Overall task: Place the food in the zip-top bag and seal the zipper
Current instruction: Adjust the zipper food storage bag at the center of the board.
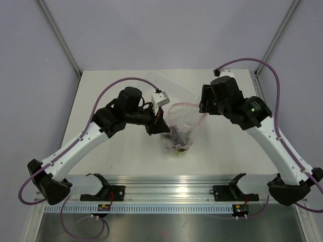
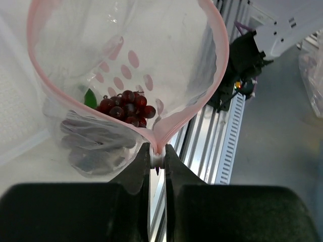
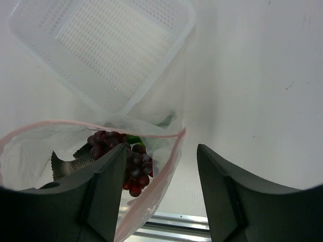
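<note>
The clear zip-top bag [image 1: 180, 123] hangs with its mouth open, and its pink zipper strip [image 2: 219, 55] forms a wide loop. My left gripper [image 2: 158, 152] is shut on the small whitish tab [image 2: 158, 159] at the zipper's end and shows in the top view [image 1: 155, 126]. Inside the bag lie the dark red grape bunch [image 2: 126, 108], a green piece [image 2: 90, 98] and the grey fish [image 3: 70, 162]. My right gripper [image 3: 161, 149] is open, and the bag's other pink corner [image 3: 171, 151] lies between its fingers without being pinched. In the top view my right gripper [image 1: 203, 107] is at the bag's right end.
The white perforated tray [image 3: 106, 50] lies on the table just beyond the bag. The aluminium rail [image 1: 166, 191] runs along the near edge below the bag. The arm bases [image 1: 50, 186] stand at both near corners.
</note>
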Available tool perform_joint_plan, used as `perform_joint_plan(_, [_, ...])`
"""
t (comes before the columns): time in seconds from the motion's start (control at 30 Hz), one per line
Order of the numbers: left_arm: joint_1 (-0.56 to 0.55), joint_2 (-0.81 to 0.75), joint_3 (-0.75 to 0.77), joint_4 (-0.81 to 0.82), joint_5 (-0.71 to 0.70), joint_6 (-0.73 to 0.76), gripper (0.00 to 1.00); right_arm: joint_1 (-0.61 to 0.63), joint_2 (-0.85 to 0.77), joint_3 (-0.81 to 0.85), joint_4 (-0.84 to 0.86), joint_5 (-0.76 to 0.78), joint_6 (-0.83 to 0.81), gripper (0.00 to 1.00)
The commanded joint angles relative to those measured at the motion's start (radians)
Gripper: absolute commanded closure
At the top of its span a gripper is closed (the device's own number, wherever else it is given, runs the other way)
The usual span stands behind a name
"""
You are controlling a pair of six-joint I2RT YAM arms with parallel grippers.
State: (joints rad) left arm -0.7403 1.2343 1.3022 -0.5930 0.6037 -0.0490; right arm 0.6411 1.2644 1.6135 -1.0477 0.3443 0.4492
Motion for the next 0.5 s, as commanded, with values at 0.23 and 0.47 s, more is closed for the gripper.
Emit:
perform_joint_plan(0.23, [0.064, 0.045, 0.112, -0.122, 0.243, 0.215, 1.00, -0.003, 0.029, 0.149, -0.031, -0.172, -0.328, 0.36])
perform_joint_plan(0.47, [0.108, 0.088, 0.160, -0.191, 0.284, 0.274, 1.00, -0.003, 0.110, 0.189, -0.005, -0.383, -0.542, 0.24])
